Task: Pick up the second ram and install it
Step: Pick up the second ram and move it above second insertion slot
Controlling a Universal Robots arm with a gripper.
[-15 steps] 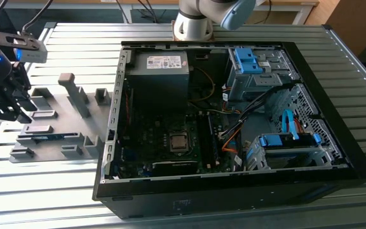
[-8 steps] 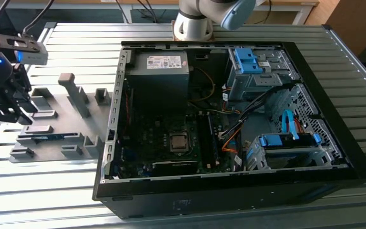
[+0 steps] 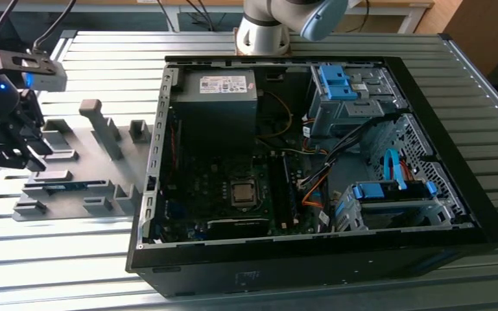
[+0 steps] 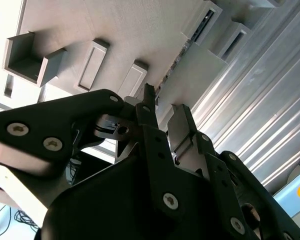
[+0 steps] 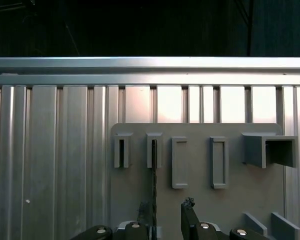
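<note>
In the exterior view I hang over the exterior view's left end of the ribbed aluminium table (image 3: 59, 259). My black two-fingered gripper (image 3: 20, 155) is just above the flat grey plastic fixture with upright blocks (image 3: 80, 170). The second ram (image 3: 59, 186), a long thin blue-green circuit board, sits between that fixture's blocks, near my fingertips. The open black computer case (image 3: 318, 265) lies beside the fixture toward the exterior view's right. In the second wrist view my gripper (image 4: 165, 106) is spread, with a clear gap between the two dark fingers (image 4: 182, 120), and nothing is clamped. The ram (image 4: 176, 62) shows as a thin dark edge running along the fixture (image 4: 140, 30) toward that gap. In the first wrist view the ram (image 5: 154, 175) is a narrow dark line running down the fixture (image 5: 230, 200) to my gripper (image 5: 166, 207). It passes between the parted fingers (image 5: 189, 212), closer to one of them; whether that one touches it I cannot tell.
</note>
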